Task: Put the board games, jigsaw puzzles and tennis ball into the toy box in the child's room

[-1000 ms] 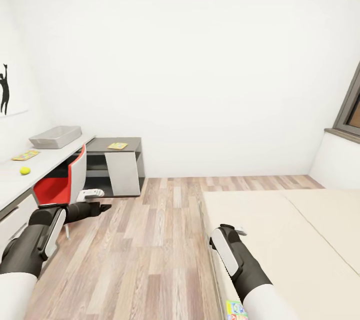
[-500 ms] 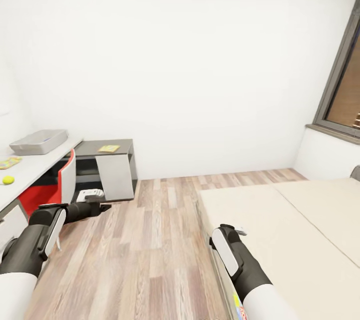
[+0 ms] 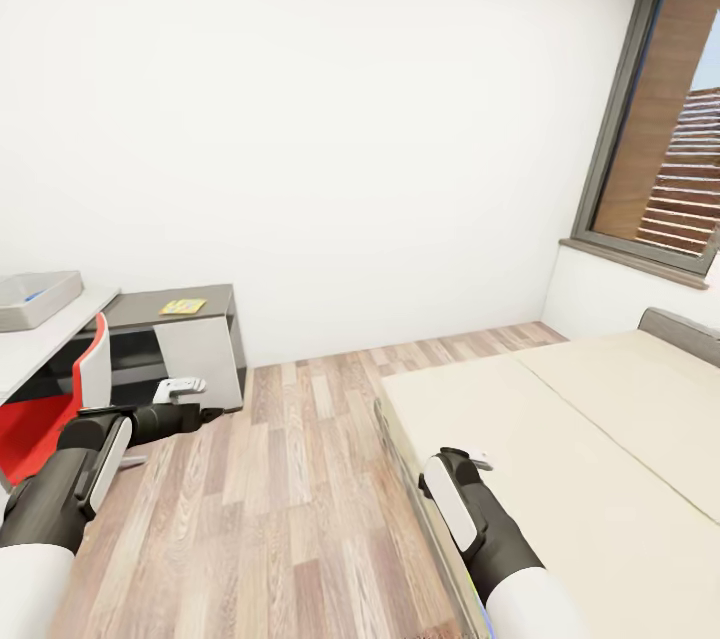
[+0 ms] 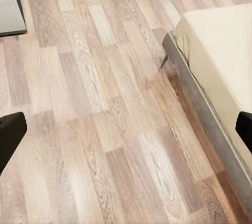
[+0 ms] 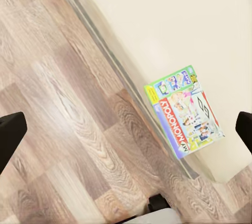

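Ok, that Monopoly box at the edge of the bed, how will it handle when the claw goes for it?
The Monopoly box looks thin, flat and rigid, so probably stiff and light. It lies flat on the bed right at the mattress edge, with a corner seeming to overhang; a sideways push could slide it onto the floor. Its print looks glossy, so possibly slippery.

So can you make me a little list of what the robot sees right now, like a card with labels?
room: white walls, wood-plank floor, window at the right
bed: wide plain beige mattress at the right
game: bright green and purple Monopoly box lying flat at the edge of the bed
desk: glossy white-grey table at the left, light grey tray on it
chair: red and white seat by the table
side unit: low dark grey cabinet, small yellow flat piece on top
left gripper: open, over bare floor
right gripper: open, holding nothing
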Tool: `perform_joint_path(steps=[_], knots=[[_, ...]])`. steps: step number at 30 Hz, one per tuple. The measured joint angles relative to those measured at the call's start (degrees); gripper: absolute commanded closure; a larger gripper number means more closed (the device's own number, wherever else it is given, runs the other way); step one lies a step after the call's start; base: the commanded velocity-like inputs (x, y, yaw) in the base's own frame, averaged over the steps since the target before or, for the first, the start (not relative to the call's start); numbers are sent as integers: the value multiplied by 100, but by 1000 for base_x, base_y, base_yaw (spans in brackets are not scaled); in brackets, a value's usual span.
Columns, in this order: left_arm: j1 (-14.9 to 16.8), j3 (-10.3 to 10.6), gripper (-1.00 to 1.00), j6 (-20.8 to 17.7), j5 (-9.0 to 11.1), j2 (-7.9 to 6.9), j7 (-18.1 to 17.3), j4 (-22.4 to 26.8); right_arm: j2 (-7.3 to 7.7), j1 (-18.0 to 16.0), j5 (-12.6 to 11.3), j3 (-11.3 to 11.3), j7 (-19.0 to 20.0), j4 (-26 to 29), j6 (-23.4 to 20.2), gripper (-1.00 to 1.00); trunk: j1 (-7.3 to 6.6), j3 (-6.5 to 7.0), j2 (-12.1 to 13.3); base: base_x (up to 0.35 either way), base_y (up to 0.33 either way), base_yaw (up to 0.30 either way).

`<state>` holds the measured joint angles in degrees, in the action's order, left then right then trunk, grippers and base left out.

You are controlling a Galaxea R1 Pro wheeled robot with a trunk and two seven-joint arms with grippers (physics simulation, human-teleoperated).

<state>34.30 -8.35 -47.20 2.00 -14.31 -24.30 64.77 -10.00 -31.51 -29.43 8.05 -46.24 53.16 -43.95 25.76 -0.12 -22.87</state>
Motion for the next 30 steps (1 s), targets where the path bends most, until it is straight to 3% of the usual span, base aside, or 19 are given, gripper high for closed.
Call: perform_joint_path(steps=[30], knots=[[1,0,-100,0,0,0,1,1,0,0,-2,0,3,0,5,-100,0,0,0,0,291,-280]])
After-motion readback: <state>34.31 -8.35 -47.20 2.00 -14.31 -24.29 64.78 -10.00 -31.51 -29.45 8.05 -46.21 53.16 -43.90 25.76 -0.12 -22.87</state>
